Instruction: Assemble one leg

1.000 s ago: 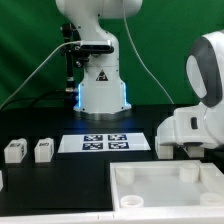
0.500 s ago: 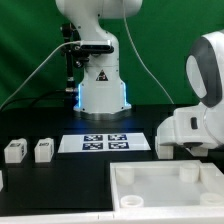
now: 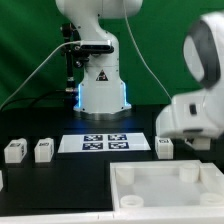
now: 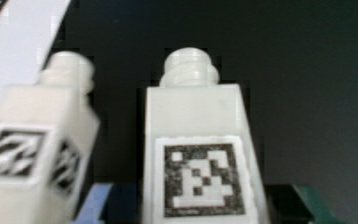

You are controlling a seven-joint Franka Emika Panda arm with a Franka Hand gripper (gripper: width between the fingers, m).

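In the wrist view a white leg [image 4: 197,140] with a black-and-white tag lies between my gripper's [image 4: 202,207] dark fingers [image 4: 114,205], its round peg end pointing away. The gripper is shut on this leg. A second leg [image 4: 43,130] lies close beside it. In the exterior view my gripper [image 3: 192,138] hangs under the white wrist at the right, over the table, and the held leg is partly hidden there. One leg [image 3: 165,147] stands just to its left. Two more legs [image 3: 14,151] [image 3: 43,150] stand at the far left.
The large white tray-like piece [image 3: 165,172] with corner sockets lies at the front right. The marker board [image 3: 105,142] lies in the middle in front of the robot base [image 3: 100,95]. A green curtain hangs behind.
The wrist and gripper have risen in the exterior view. This uncovers the leg standing beside them. The other legs and the tray have not moved.
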